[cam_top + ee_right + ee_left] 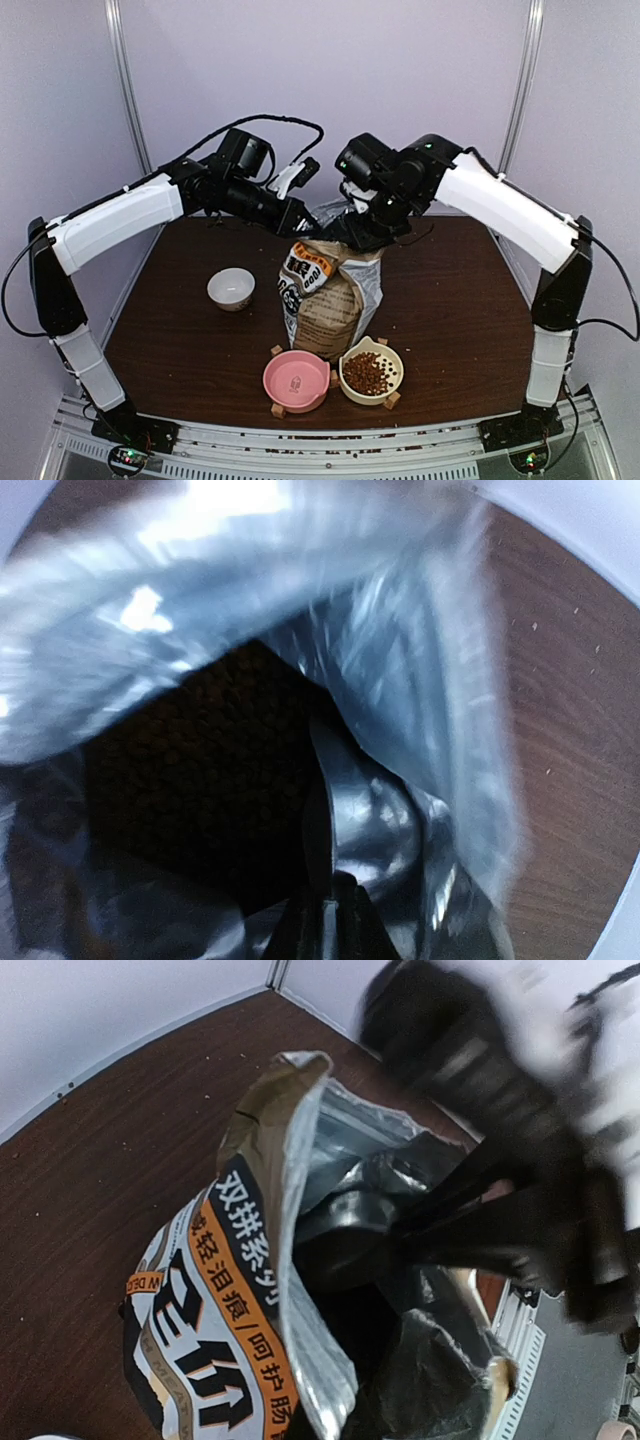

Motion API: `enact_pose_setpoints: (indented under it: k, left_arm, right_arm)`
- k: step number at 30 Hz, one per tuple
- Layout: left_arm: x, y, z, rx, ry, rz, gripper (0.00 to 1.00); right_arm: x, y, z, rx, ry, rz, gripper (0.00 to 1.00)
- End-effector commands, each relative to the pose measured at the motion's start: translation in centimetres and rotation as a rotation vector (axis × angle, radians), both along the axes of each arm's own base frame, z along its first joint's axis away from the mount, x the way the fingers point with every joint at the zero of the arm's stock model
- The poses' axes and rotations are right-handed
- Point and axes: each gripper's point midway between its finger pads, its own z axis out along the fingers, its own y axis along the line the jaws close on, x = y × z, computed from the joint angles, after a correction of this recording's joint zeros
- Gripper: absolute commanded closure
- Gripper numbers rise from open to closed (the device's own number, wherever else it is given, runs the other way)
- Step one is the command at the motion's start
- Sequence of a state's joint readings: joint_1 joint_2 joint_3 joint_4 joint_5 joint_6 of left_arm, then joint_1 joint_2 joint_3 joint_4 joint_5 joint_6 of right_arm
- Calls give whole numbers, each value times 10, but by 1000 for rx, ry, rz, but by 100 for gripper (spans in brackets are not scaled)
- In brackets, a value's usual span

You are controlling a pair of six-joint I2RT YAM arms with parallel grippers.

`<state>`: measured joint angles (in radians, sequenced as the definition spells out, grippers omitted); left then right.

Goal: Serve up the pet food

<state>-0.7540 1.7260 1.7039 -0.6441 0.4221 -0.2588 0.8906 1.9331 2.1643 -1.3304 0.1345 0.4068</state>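
The brown-and-white paper bag (325, 295) stands open mid-table. My left gripper (303, 220) is at the bag's top rim (300, 1290) and seems shut on it; its fingers are hidden in the left wrist view. My right gripper (362, 230) reaches into the bag's mouth, shut on the handle of a black scoop (345, 1235). In the right wrist view the scoop (322, 820) sits edge-on in front of my right gripper (330, 930), beside the dark heap of pet food (190, 780) in the foil-lined bag. More pet food (366, 373) fills the cream bowl (392, 355).
An empty pink bowl (296, 380) stands left of the cream bowl, both on small wooden feet near the front edge. A white bowl (231, 288) sits left of the bag. Stray crumbs lie on the brown table (570, 730).
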Motion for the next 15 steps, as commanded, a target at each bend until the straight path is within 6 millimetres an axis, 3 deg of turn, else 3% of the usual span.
enact_pose_setpoints:
  k: [1, 3, 5, 8, 15]
  left_arm:
    - [1, -8, 6, -30, -35, -18, 100]
    - [2, -9, 3, -29, -39, -18, 100]
    - [3, -8, 1, -26, -41, -14, 100]
    - [3, -8, -2, -18, -41, -11, 100]
    - [4, -3, -4, -3, -56, 4, 100]
  right_arm:
    - [-14, -13, -115, -255, 272, 24, 100]
    - [-20, 7, -134, -183, 338, 63, 100]
    - [-25, 32, -133, -67, 373, 98, 100]
    - [-27, 54, -116, 77, 390, 119, 100]
    - [-34, 78, -66, 406, 427, 160, 100]
